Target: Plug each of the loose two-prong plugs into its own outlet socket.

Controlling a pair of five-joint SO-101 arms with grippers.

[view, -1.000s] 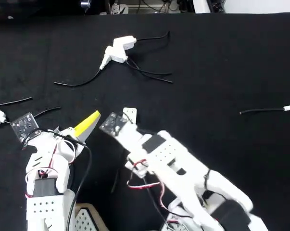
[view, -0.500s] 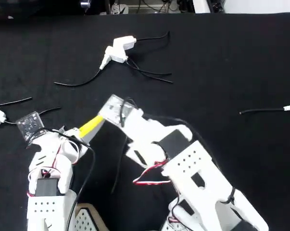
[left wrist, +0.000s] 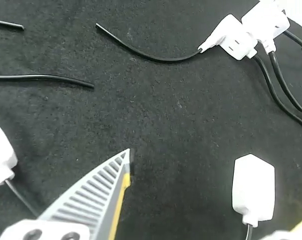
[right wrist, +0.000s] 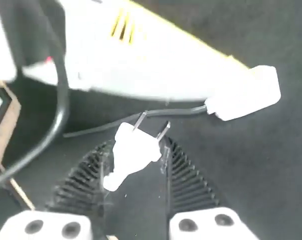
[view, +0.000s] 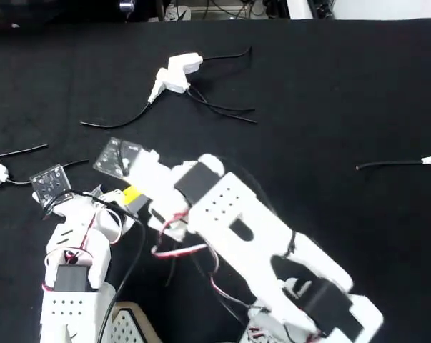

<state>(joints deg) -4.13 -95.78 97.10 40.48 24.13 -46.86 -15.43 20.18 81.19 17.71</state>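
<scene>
**Right hand grasping a plug just short of a loose socket**

Two white robot arms sit side by side at a black desk [view: 329, 86]. The right hand [right wrist: 138, 150] is clenched on a white two-prong plug [right wrist: 130, 156], gripping its body between both ribbed fingers. The prongs point away from the wrist toward a white socket [right wrist: 246, 95] that lies flat on the desk nearby, not yet touching the plug. The prongs look tilted relative to the socket.

The left hand [left wrist: 216, 195] is spread wide and grasps nothing. The same socket [left wrist: 253, 187] lies between its fingers, nearer one of them. Its yellow-edged finger [view: 133, 196] sits under the right arm, which crosses over toward the left.

Far across the desk lies a plug-and-socket pair already joined [view: 176, 73].

Risks, as a judgement: the socket seems unheld, so a push from the plug could slide it away. Tilted prongs may miss the slots and twist the plug in its grip. The arms are crowded together and could knock each other.
</scene>
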